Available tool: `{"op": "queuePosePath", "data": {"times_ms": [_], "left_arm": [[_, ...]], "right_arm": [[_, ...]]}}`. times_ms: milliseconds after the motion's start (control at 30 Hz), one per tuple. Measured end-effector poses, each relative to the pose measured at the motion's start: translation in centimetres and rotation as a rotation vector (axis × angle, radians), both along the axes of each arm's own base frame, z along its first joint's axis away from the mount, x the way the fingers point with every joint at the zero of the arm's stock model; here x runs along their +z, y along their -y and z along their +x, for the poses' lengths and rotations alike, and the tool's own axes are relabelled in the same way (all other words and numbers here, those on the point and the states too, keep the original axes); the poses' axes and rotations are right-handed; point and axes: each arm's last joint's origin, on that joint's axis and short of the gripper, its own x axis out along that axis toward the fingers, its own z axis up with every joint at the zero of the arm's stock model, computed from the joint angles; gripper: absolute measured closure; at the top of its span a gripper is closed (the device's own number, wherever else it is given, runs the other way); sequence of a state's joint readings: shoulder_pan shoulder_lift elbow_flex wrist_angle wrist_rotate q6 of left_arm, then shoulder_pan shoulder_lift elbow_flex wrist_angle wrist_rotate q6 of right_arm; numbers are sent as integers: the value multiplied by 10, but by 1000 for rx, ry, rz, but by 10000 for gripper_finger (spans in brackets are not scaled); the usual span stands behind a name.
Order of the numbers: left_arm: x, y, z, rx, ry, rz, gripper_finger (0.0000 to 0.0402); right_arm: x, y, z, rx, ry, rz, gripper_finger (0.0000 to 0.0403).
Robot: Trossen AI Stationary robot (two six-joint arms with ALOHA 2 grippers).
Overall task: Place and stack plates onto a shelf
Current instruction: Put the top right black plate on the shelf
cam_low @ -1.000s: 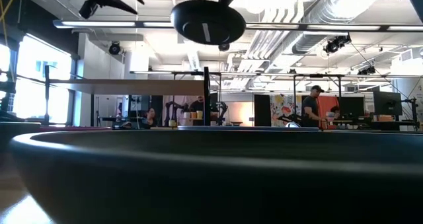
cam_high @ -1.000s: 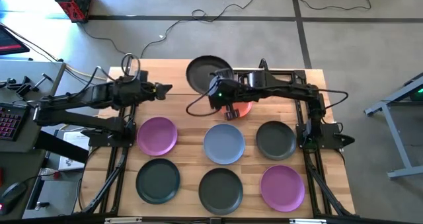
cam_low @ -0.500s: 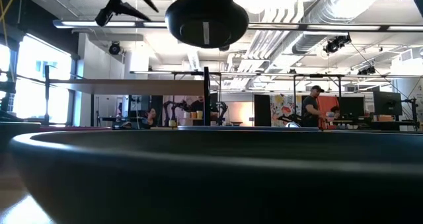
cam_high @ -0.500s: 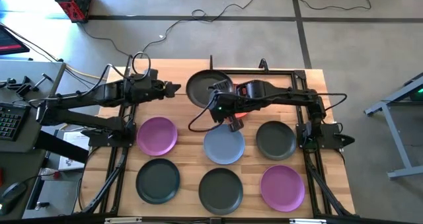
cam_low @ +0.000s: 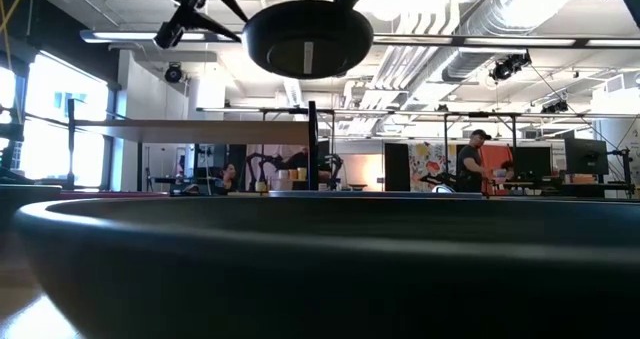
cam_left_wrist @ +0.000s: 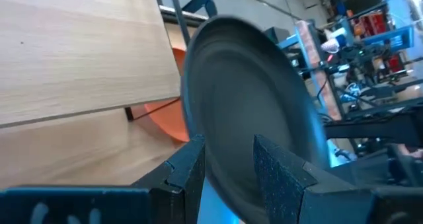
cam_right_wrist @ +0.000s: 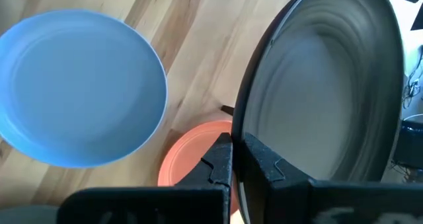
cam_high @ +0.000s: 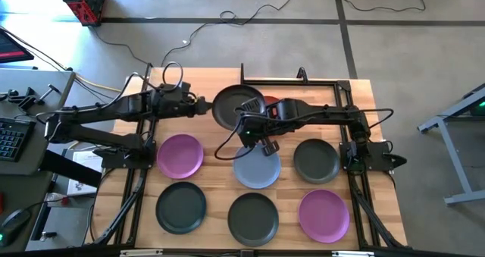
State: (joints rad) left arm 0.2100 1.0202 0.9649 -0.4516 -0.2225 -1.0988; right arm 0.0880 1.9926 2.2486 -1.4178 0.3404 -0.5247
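Observation:
A dark grey plate [cam_high: 233, 107] hangs in the air over the table's far middle, with my right gripper [cam_high: 250, 122] shut on it. My left gripper [cam_high: 204, 105] stands open at the plate's left rim [cam_left_wrist: 228, 178], which shows in the gap between its fingers; I cannot tell whether they touch it. The shelf [cam_left_wrist: 79, 45] is a light-wood panel on black posts [cam_low: 313, 144]. An orange plate [cam_left_wrist: 165, 115] lies on the table, partly under that panel. Six other plates lie on the table. My right gripper pinches the dark grey plate's rim [cam_right_wrist: 242, 139] between its two fingers [cam_right_wrist: 223, 159], on the plate's near right side. The fingers slant down from the table's right. The plate is lifted clear, and its underside [cam_low: 308, 41] shows from below.
On the table lie a purple plate [cam_high: 180, 155], a light blue plate [cam_high: 256, 167] and a dark grey plate [cam_high: 316, 160] in the middle row. Two dark grey plates [cam_high: 181, 206] [cam_high: 253, 217] and a second purple plate [cam_high: 324, 214] lie near the front edge.
My right gripper has carried the dark grey plate toward the table's near edge and a little left, sinking slightly. My left gripper has moved right, up to the plate's left rim, still open.

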Motion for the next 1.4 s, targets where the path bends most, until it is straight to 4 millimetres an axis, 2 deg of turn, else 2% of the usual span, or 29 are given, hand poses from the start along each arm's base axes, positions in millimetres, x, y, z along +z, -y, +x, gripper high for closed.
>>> {"op": "queuePosePath", "data": {"times_ms": [300, 700, 1100, 1400], "left_arm": [[-13, -3, 14, 10, -58, -23, 287], [-21, -6, 21, 16, -95, -32, 289], [-25, -8, 29, -4, -115, 7, 374], [-23, -9, 30, -13, -107, 50, 393]], "right_arm": [[-1, 0, -1, -3, -16, -9, 403], [-1, 0, -2, -3, -22, -10, 403], [0, 0, -1, 26, -22, -21, 403], [0, 0, -1, 23, -21, -30, 403]]}}
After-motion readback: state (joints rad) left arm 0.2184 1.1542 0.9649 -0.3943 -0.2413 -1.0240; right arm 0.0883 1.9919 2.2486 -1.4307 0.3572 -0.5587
